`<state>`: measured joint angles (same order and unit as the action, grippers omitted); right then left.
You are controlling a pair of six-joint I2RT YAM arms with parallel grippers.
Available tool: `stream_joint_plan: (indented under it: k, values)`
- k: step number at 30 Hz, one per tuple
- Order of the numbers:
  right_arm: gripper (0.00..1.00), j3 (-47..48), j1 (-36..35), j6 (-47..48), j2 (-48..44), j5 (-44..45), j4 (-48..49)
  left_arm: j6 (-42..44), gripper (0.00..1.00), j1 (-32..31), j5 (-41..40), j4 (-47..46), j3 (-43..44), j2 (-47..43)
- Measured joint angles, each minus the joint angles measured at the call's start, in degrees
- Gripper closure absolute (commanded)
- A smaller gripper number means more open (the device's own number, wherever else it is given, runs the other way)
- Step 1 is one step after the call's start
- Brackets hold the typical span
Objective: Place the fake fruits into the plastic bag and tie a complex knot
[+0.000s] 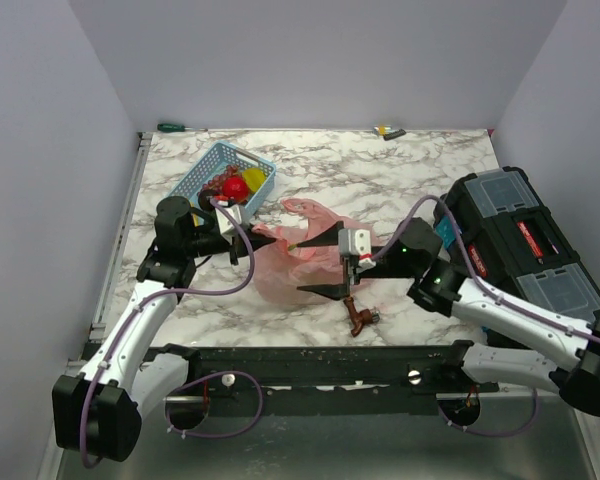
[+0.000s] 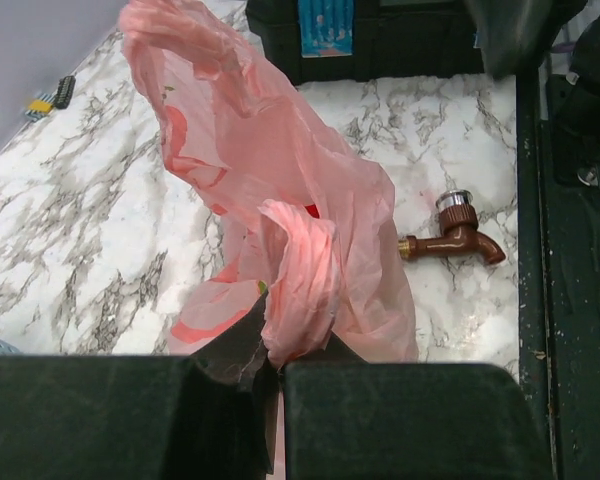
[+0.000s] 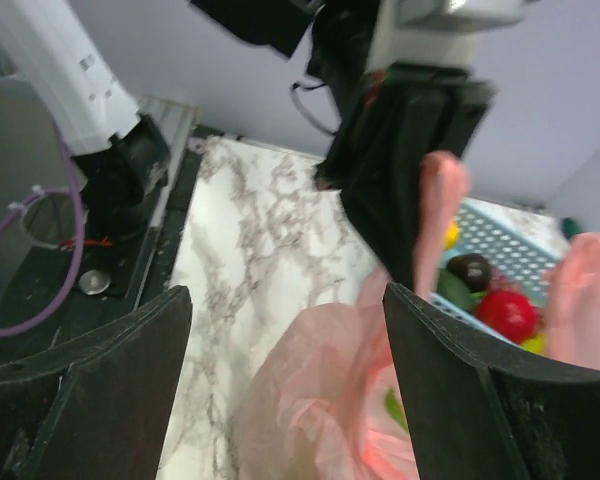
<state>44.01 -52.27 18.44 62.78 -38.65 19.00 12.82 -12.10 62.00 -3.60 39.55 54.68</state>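
The pink plastic bag point(image 1: 285, 262) lies crumpled on the marble table between the arms. My left gripper point(image 1: 255, 240) is shut on a bunched edge of the bag point(image 2: 280, 230), pinched between its jaws point(image 2: 270, 352), and holds it up. My right gripper point(image 1: 300, 268) is open, both fingers over the bag, with nothing held point(image 3: 288, 300). Something green point(image 3: 393, 408) shows inside the bag. Red point(image 3: 507, 315), dark point(image 3: 470, 270), green and yellow fake fruits sit in the blue basket point(image 1: 208, 172). No knot shows.
A brown tap point(image 1: 358, 318) lies near the table's front edge, right of the bag. A black toolbox point(image 1: 520, 240) stands at the right. A green screwdriver point(image 1: 175, 127) and a small yellow-black item point(image 1: 388, 131) lie along the back edge.
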Motion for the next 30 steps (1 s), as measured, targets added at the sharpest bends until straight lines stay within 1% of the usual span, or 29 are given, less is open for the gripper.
stream_joint_plan:
  k: [3,5,7,9,12,15,18,25,30]
  values:
    - [0.16,4.6,1.2,-0.3,-2.8,3.3,-5.4,2.5,1.0,0.0,0.6,1.9,0.6,0.0]
    - [0.14,7.2,4.8,-0.7,-2.9,3.7,-8.4,4.5,1.0,0.0,0.9,4.3,1.2,0.0]
    - [0.12,10.6,11.7,-1.0,-0.9,2.7,-12.3,6.6,1.0,0.0,1.4,6.7,2.0,0.1]
    - [0.09,14.3,18.6,-0.9,3.1,0.6,-16.3,9.0,1.0,0.0,1.9,9.0,2.8,0.1]
    - [0.08,19.8,25.5,0.1,10.2,-2.7,-22.9,12.1,1.0,0.0,2.2,12.0,4.0,0.3]
    - [0.08,22.7,27.4,2.4,14.3,-6.4,-28.8,14.3,1.0,0.0,2.4,13.8,4.6,0.4]
    - [0.09,23.3,27.3,4.9,15.3,-10.6,-33.0,16.2,1.0,0.0,2.8,15.2,5.0,0.9]
    - [0.1,25.6,27.5,9.4,18.9,-15.1,-36.7,19.9,1.0,0.0,3.3,18.9,6.2,2.0]
    - [0.1,29.8,28.8,10.2,20.3,-18.0,-39.4,22.8,1.0,0.0,3.5,21.1,7.7,2.2]
